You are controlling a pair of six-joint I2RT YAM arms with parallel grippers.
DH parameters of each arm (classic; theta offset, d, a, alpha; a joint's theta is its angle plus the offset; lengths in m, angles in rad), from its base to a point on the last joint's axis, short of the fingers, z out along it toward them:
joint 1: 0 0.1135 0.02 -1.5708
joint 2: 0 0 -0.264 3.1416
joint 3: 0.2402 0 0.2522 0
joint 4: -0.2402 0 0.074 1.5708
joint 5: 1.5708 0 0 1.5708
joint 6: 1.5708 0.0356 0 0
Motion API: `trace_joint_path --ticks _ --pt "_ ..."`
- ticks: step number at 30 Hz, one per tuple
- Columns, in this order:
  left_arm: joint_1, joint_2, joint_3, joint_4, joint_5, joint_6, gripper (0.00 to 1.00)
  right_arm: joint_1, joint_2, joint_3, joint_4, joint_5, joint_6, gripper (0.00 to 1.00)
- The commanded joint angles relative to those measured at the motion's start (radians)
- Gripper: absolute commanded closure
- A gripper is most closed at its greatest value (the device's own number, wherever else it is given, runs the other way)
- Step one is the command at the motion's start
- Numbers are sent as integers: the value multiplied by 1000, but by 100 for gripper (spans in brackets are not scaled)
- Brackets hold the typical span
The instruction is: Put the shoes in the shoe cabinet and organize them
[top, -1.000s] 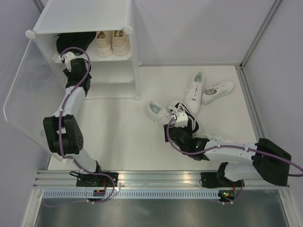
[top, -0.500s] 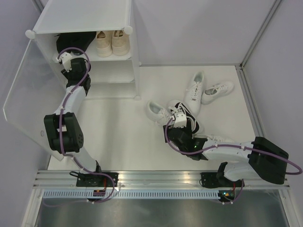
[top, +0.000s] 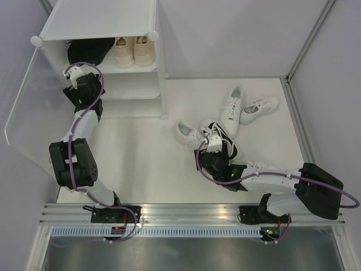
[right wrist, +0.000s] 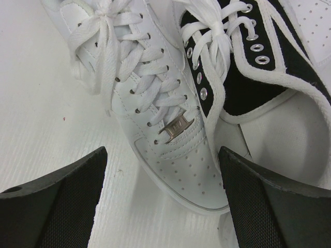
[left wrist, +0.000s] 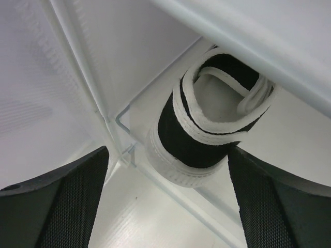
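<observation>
White tabletop [top: 141, 169] from overhead: the shoe cabinet [top: 96, 20] stands far left, with a beige pair [top: 134, 51] beside a dark shoe [top: 87, 52] on its top shelf. White sneakers [top: 232, 110] lie loose at right.

Left wrist: the left gripper [left wrist: 166, 155] has its jaws apart, and a black-and-white shoe [left wrist: 207, 129] sits heel-out on a shelf.

Right wrist: the right gripper [right wrist: 163, 150] is spread wide above a white sneaker [right wrist: 155, 103] that touches a black-and-white sneaker [right wrist: 248, 67].

**Bright, Even Light; Blur at the Fingers**

The overhead view was evenly lit and sharp, with faint shadows and a pale sheen on the cabinet door [top: 28, 113]. In both wrist views the dark fingers themselves were blurred. Between the right fingers [right wrist: 57, 201] the white laces [right wrist: 139, 67] were crisp. Between the left fingers [left wrist: 57, 201] the black-and-white shoe [left wrist: 207, 119] looked slightly soft, and the walls beyond it were nearly washed out.
</observation>
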Motion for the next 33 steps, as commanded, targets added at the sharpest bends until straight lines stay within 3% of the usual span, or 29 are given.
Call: trace_joint_path --ticks 1,8,9,17,23,27,30,33 --pt "-6 17 -29 128 207 198 0 2 13 14 -5 -30 18 8" --pt "37 73 1 96 440 326 2 2 13 16 -5 -35 15 8" --pt "60 88 -2 90 528 330 2 2 16 16 -5 -35 13 8" --pt "83 112 -19 96 580 346 5 2 37 22 -1 -49 12 8" --pt "86 131 -22 145 528 326 16 2 53 28 -1 -47 9 8" --pt "86 128 -29 179 515 294 35 3 67 34 -1 -49 7 8" --pt "86 122 -52 226 465 283 63 2 79 37 -1 -53 6 8" --pt "85 111 -74 277 397 283 80 2 88 40 -1 -53 3 8"
